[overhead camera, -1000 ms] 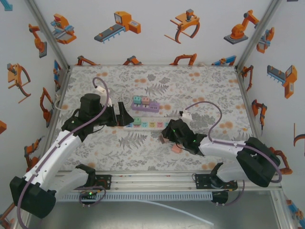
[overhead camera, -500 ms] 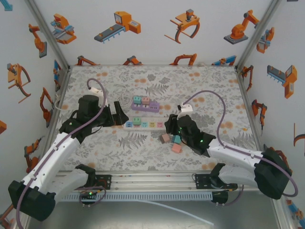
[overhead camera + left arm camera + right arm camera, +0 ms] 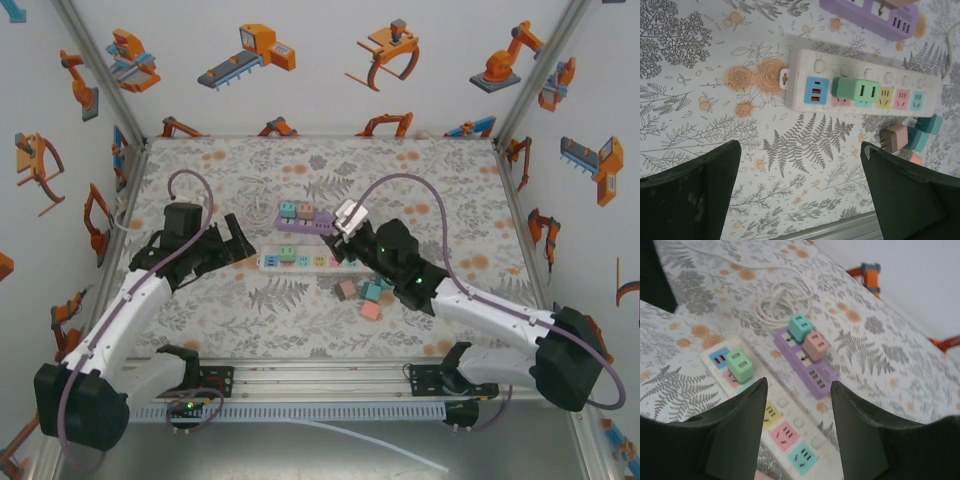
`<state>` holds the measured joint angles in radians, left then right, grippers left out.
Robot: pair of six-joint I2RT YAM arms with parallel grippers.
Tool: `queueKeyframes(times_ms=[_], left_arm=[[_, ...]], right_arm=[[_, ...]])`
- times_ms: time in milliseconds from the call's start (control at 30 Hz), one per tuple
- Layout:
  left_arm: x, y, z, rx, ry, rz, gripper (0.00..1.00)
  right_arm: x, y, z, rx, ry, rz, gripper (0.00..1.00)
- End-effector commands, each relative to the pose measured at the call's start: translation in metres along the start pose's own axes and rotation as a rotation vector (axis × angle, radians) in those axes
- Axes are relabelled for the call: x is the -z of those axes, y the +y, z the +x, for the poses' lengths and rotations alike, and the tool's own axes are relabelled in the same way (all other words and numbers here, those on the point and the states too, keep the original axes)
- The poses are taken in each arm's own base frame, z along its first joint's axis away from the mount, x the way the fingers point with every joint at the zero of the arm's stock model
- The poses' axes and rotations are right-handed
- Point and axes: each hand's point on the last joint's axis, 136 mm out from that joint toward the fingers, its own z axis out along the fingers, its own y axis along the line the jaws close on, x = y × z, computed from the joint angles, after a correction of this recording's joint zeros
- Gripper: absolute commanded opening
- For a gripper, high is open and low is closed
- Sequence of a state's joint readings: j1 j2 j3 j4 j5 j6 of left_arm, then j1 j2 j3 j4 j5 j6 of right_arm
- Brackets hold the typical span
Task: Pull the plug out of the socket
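Note:
A white power strip (image 3: 305, 260) (image 3: 816, 67) lies mid-table with a green plug (image 3: 856, 90) (image 3: 740, 365) seated in it near its left end. My right gripper (image 3: 797, 384) hovers part open, high up behind the strip's right half (image 3: 790, 432), nothing between its fingers; from above the right gripper (image 3: 358, 250) sits at the purple strip's right end. My left gripper (image 3: 800, 150) (image 3: 243, 240) is wide open and empty, left of and nearer than the strip. Behind it, a purple strip (image 3: 318, 226) (image 3: 807, 367) carries a teal plug (image 3: 801, 326) and a pink plug (image 3: 815, 344).
Four loose plugs (image 3: 362, 298) (image 3: 905, 137) lie on the floral mat just in front of the white strip's right end. A coiled white cord (image 3: 780, 300) rests left of the purple strip. The aluminium rail (image 3: 320, 375) runs along the near edge.
My right gripper rose from the loose plugs toward the purple strip's right end, and its jaws widened. The left arm shifted slightly left and back.

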<state>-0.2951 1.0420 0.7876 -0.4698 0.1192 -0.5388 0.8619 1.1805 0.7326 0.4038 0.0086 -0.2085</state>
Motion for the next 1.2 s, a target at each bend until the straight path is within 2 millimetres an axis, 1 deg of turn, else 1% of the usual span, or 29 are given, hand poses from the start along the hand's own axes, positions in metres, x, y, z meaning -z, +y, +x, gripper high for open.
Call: queueKeyframes(times_ms=[0, 100, 167, 333, 467, 633, 867, 1000, 1167], left_arm=[[-0.012, 0.005, 0.008, 0.046, 0.047, -0.001, 0.97], [-0.023, 0.011, 0.013, 0.077, 0.089, -0.025, 0.97], [-0.028, 0.016, 0.016, 0.093, 0.111, -0.046, 0.97], [-0.039, 0.025, 0.021, 0.117, 0.151, -0.075, 0.99], [-0.048, 0.03, 0.026, 0.131, 0.18, -0.091, 0.99], [-0.056, 0.033, 0.032, 0.15, 0.215, -0.096, 1.0], [-0.063, 0.037, 0.037, 0.162, 0.247, -0.103, 1.0], [-0.068, 0.039, 0.04, 0.18, 0.263, -0.103, 1.0], [-0.074, 0.039, 0.042, 0.201, 0.276, -0.086, 1.0]], right_arm=[[-0.012, 0.029, -0.022, 0.081, -0.005, -0.188, 0.54], [-0.025, 0.044, -0.02, 0.046, 0.097, -0.29, 0.57], [-0.034, 0.048, -0.017, 0.023, 0.164, -0.328, 0.58], [-0.053, 0.056, -0.001, 0.019, 0.311, -0.389, 0.6], [-0.071, 0.061, 0.017, 0.028, 0.418, -0.429, 0.61], [-0.094, 0.068, 0.037, 0.025, 0.508, -0.466, 0.61], [-0.119, 0.078, 0.061, 0.028, 0.555, -0.507, 0.61], [-0.129, 0.084, 0.075, 0.038, 0.565, -0.525, 0.6], [-0.141, 0.091, 0.091, 0.058, 0.557, -0.546, 0.56]])
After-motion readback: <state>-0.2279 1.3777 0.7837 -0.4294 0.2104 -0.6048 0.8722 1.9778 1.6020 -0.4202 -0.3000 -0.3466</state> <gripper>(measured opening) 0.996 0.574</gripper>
